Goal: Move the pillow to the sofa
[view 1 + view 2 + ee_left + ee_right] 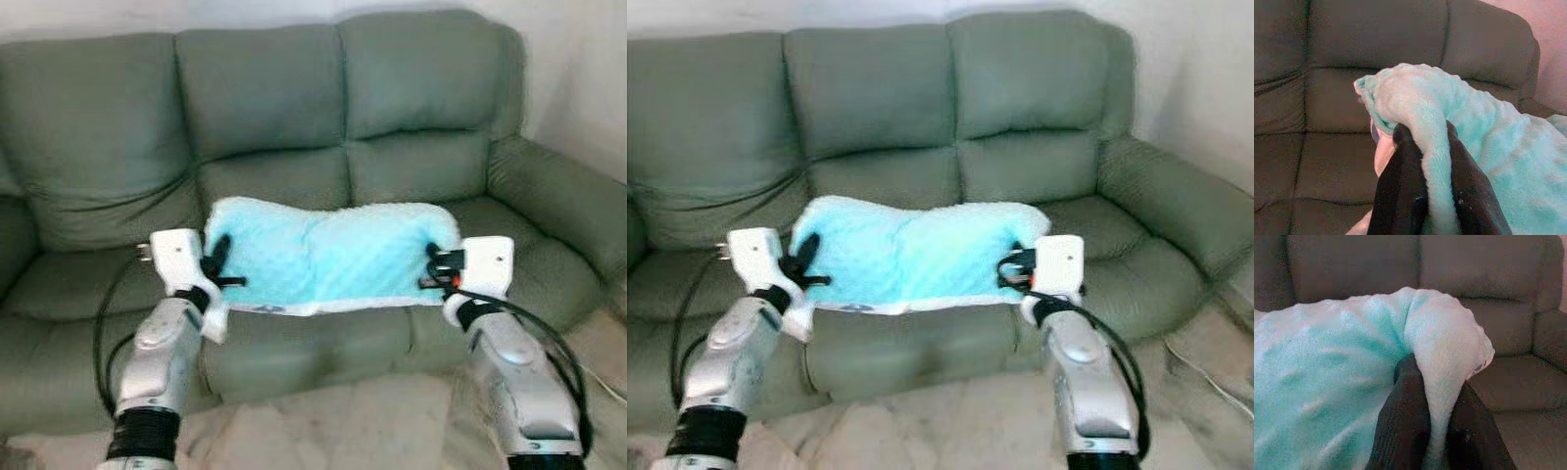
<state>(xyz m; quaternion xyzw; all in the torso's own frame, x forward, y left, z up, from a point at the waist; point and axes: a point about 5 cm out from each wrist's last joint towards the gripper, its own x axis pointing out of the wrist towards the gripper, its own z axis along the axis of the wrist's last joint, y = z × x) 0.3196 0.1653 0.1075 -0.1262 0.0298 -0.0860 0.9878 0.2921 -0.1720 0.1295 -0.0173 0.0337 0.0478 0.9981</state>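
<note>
A fluffy light-blue pillow (328, 257) hangs stretched between my two grippers, in front of the middle seat of a grey-green three-seat sofa (274, 108). My left gripper (219, 257) is shut on the pillow's left edge; in the left wrist view its black fingers (1400, 181) pinch a fold of the pillow (1474, 132). At the other end my right gripper (433, 266) is shut on the pillow's right edge, the fabric (1337, 357) squeezed between its fingers (1405, 421). The pillow's lower white hem sits about level with the seat cushions' front edge.
The sofa's right armrest (563, 201) juts forward at the right. Pale floor (343, 421) lies between me and the sofa front. A light wall (578, 59) stands behind the sofa at the right. Black cables (103, 333) loop beside both forearms.
</note>
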